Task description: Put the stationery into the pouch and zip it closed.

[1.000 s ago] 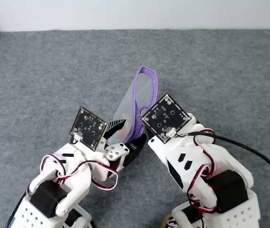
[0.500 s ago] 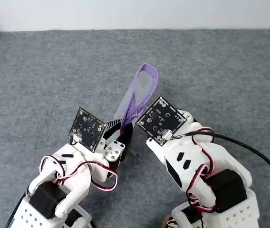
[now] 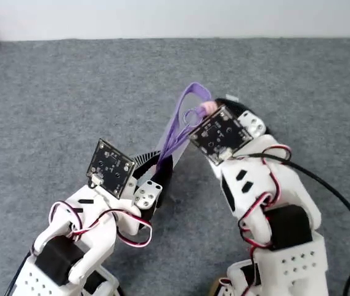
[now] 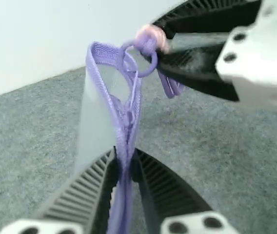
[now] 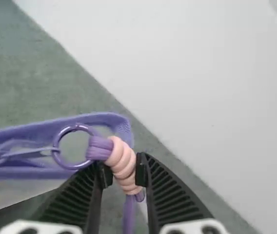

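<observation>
Left wrist view: the left claw [image 4: 124, 158] is pinched narrow on the purple zip edge of the pouch [image 4: 97, 117]. The pouch is a clear-sided bag with purple trim, and it rises upright from between the claw's fingers above the grey counter [image 4: 26, 136]. At the pouch's far upper corner, a purple ring [image 4: 142, 61] hangs from a pink coiled zipper pull [image 4: 149, 38]. The right claw [image 4: 175, 46] grips that pull from the side.

In the right wrist view, the right claw's two black fingers are closed tight on the pink pull, with the ring just beyond the fingertips. The purple trim of the pouch stretches away from the ring, with a white wall [image 5: 202, 73] behind.

From the high view, the pouch runs as a thin slanted strip between the two arms. Its near end is in the left claw and its far end is at the right claw, where the pink pull shows. I cannot tell what lies inside the pouch, or whether the zip is fully shut.
</observation>
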You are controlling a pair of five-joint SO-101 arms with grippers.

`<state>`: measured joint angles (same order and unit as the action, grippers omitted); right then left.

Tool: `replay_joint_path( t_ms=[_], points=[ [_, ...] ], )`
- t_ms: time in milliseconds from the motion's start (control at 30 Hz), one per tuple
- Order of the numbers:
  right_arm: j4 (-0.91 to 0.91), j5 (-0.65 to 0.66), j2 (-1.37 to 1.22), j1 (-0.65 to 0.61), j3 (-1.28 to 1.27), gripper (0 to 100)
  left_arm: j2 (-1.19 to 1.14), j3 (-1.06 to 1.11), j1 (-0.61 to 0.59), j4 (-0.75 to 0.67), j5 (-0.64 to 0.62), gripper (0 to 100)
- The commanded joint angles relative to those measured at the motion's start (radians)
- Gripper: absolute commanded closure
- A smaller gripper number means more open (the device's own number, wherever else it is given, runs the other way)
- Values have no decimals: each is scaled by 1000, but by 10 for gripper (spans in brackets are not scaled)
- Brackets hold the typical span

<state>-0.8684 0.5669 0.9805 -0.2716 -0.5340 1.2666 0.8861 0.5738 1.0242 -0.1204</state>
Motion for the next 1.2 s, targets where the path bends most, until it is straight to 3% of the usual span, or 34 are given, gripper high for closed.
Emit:
replay_joint_path(
  t_ms=[0,333,767,1167],
  points=[
    [94,8,-30,101,18,991,2,-33,-3,28,-5,988],
    [251,51,-182,177,6,991,2,-36,-3,68,-5,988],
    [700,120,-535,292,-12,991,2,-56,-3,98,-5,988],
    [730,121,-564,323,-20,991,2,-51,-3,98,-5,988]
  ],
)
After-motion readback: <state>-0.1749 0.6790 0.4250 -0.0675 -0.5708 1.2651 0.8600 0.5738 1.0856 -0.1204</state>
